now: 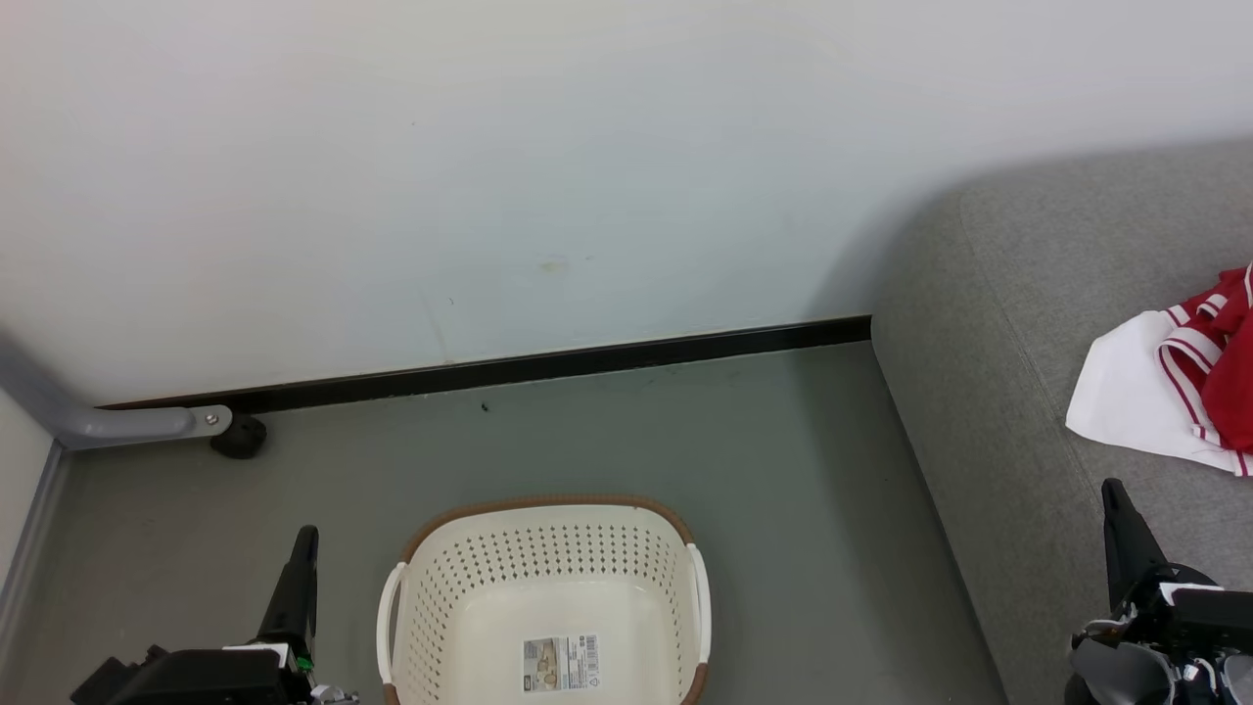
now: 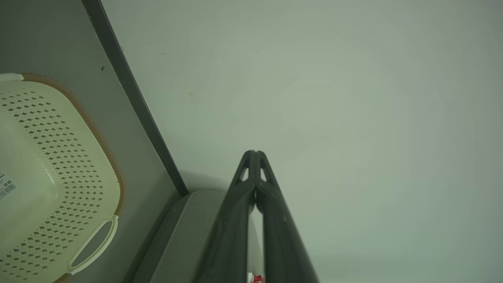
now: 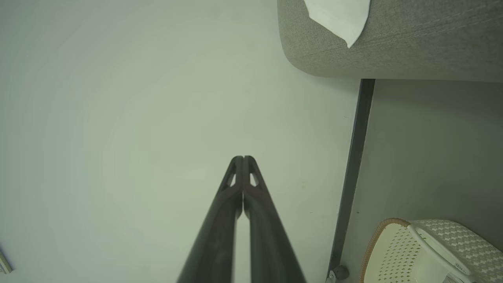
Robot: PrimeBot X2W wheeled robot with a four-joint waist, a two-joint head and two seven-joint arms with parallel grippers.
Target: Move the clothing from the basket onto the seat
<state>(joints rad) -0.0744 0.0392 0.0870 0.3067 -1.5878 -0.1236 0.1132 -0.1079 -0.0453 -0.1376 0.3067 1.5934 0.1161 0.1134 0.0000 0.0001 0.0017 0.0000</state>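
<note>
Fingers [image 2: 232, 224] of the left gripper [image 2: 254, 153] are closed tip to tip and hold nothing, hanging just left of the basket [image 1: 548, 563]. Well to the basket's right, the right gripper [image 3: 243, 158] is closed the same way, with nothing in its grip, seen against the sofa [image 1: 979, 411]. The basket stands on the grey floor [image 1: 783, 470], with a sticker [image 1: 560, 663] on its bottom. Farther right of the basket, the clothing [image 1: 1165, 392], white and red pieces, lies on the sofa.
</note>
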